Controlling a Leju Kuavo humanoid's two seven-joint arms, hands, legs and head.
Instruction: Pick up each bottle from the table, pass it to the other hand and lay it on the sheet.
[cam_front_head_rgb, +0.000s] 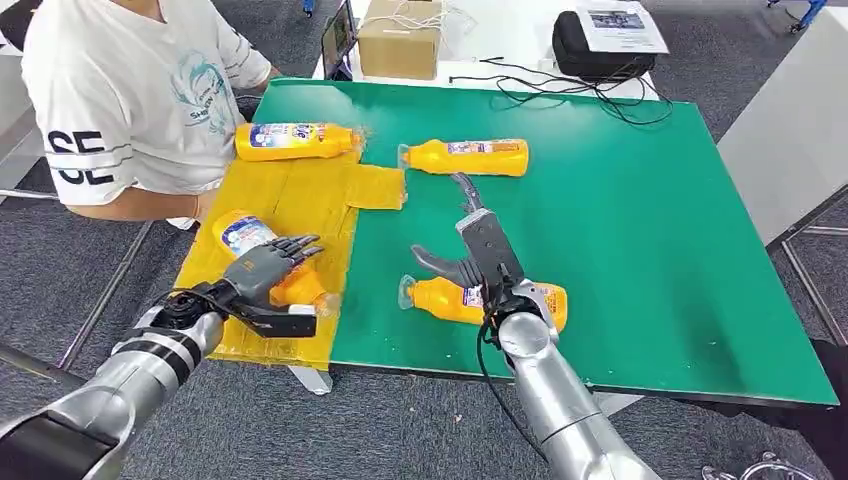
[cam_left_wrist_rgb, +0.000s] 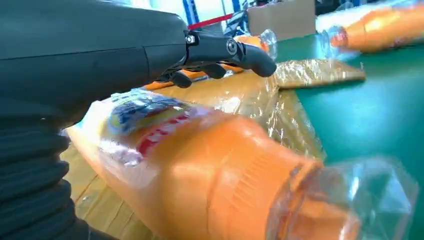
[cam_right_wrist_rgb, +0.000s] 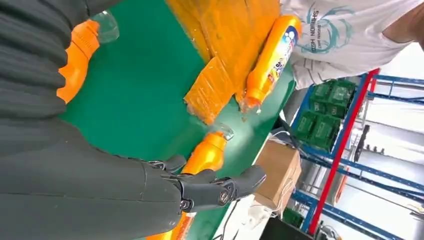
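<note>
Several orange bottles with clear caps lie on the green table (cam_front_head_rgb: 650, 230). One bottle (cam_front_head_rgb: 295, 141) rests at the far end of the yellow sheet (cam_front_head_rgb: 290, 200). Another bottle (cam_front_head_rgb: 240, 235) (cam_left_wrist_rgb: 200, 165) lies on the sheet's near part, with my left hand (cam_front_head_rgb: 270, 272) (cam_left_wrist_rgb: 100, 55) over it, its fingers (cam_left_wrist_rgb: 240, 50) stretched out and not closed around it. A third bottle (cam_front_head_rgb: 470, 157) (cam_right_wrist_rgb: 205, 155) lies on the green beyond the sheet. My right hand (cam_front_head_rgb: 480, 250) (cam_right_wrist_rgb: 125, 190) hovers open above a fourth bottle (cam_front_head_rgb: 445, 298) (cam_right_wrist_rgb: 75, 55) near the front edge.
A person in a white T-shirt (cam_front_head_rgb: 130, 90) sits at the table's far left corner. A cardboard box (cam_front_head_rgb: 400, 38), a black bag (cam_front_head_rgb: 600, 50) and cables (cam_front_head_rgb: 580, 90) lie behind the table. A white table (cam_front_head_rgb: 790, 130) stands to the right.
</note>
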